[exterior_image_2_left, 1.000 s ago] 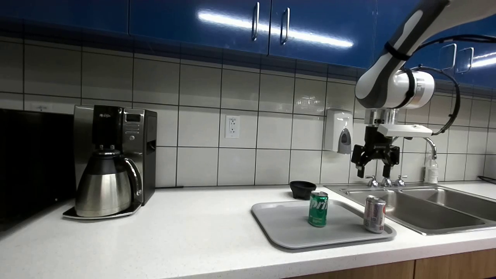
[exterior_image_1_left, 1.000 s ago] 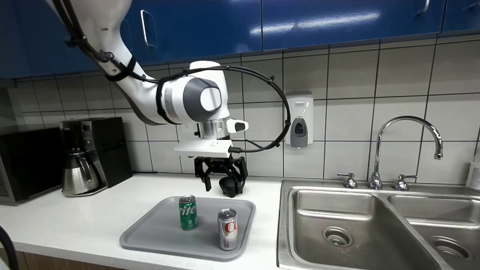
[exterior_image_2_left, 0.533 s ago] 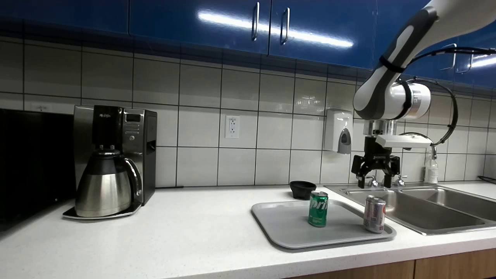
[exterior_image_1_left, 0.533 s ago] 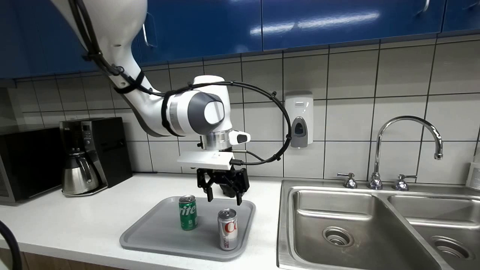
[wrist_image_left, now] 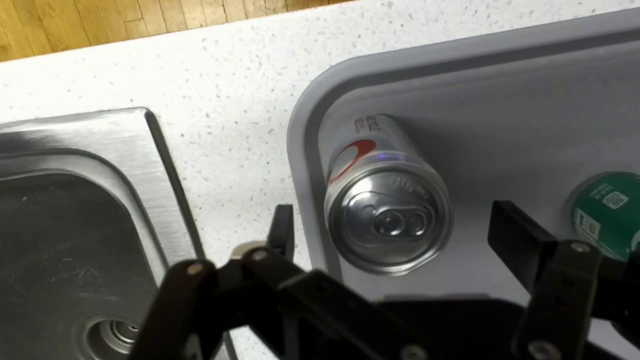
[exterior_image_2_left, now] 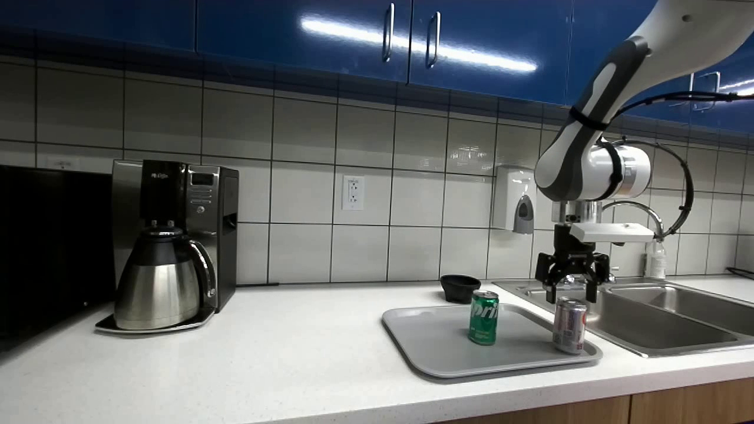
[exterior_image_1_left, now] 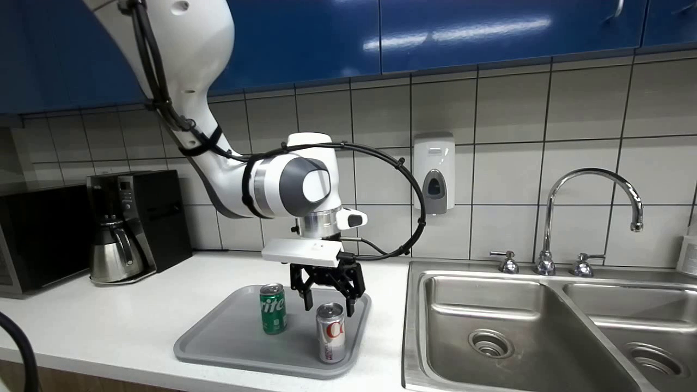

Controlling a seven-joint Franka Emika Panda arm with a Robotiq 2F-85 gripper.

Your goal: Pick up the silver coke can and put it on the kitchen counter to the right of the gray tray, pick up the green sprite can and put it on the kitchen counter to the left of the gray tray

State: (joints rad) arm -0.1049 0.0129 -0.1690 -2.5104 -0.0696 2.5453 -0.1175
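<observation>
Gray and flat, with rounded corners and a low rim, the tray (exterior_image_1_left: 234, 343) lies on the kitchen counter (wrist_image_left: 235, 90), white and, close up, freckled with small darker specks. Two cans stand upright on the tray. The silver coke can (wrist_image_left: 390, 215) is near the corner by the counter's edge, on the side of the stainless sink (exterior_image_1_left: 413, 326), just inside the rim; a curl of red runs down its side, and its bright round lid shows a raised tab. The green sprite can (exterior_image_1_left: 273, 310) stands nearer the middle, white letters across its smooth skin. Close by the top of the silver one hangs the black gripper (exterior_image_1_left: 329, 308), all angular links, its two blocky fingers spread well wider than the can, one to each side of the lid as seen from the wrist, and nothing held. Whether the fingertips are above the lid or level with it, I cannot tell. Pale rectangular tiles (exterior_image_2_left: 300, 253) with dark joints rise behind, under shiny blue cabinets (exterior_image_1_left: 468, 51) that throw back a long streak of light. Behind the tray I see a small black bowl (exterior_image_2_left: 459, 290), and farther along a boxy coffee maker (exterior_image_2_left: 204, 227) with a rounded carafe (exterior_image_2_left: 158, 294) of dull brushed metal.
</observation>
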